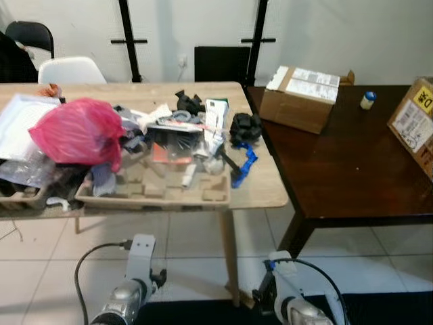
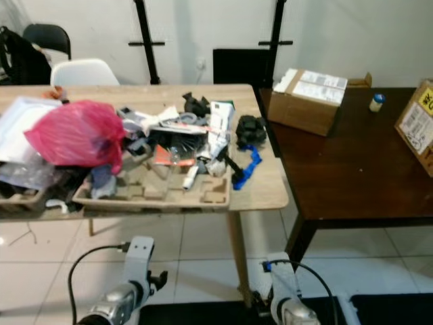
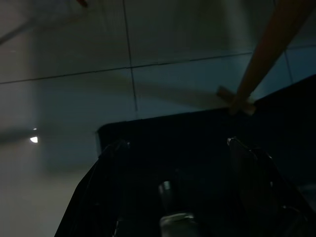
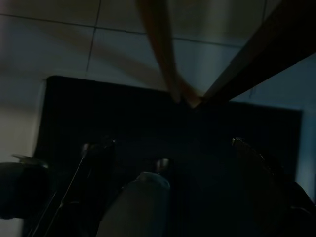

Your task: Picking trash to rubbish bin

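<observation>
The trash you must clear lies as a heap on the light wooden table, well above and ahead of both claws: a pink plastic bag far up and to the left of the left gripper, a beige pulp tray at the near edge of the table almost straight above that gripper, and a mix of papers, black pieces and a blue strip up and ahead of the right gripper. I judge that the task is at its very beginning: the heap looks untouched, nothing is carried, and I cannot see a rubbish bin, so you will have to find it too. Both arms hang low near the tiled floor, below the table top. In the dark wrist pictures the two black fingers of the left gripper stand apart with nothing between them, pointing at a dark mat and a wooden table leg; the right gripper is also spread and empty, over the same kind of dark mat. Farther away, to the right of the right gripper, stands a dark brown table with a cardboard box, a small bottle and a second box. Behind the light table a white chair and a black chair are near the wall.
</observation>
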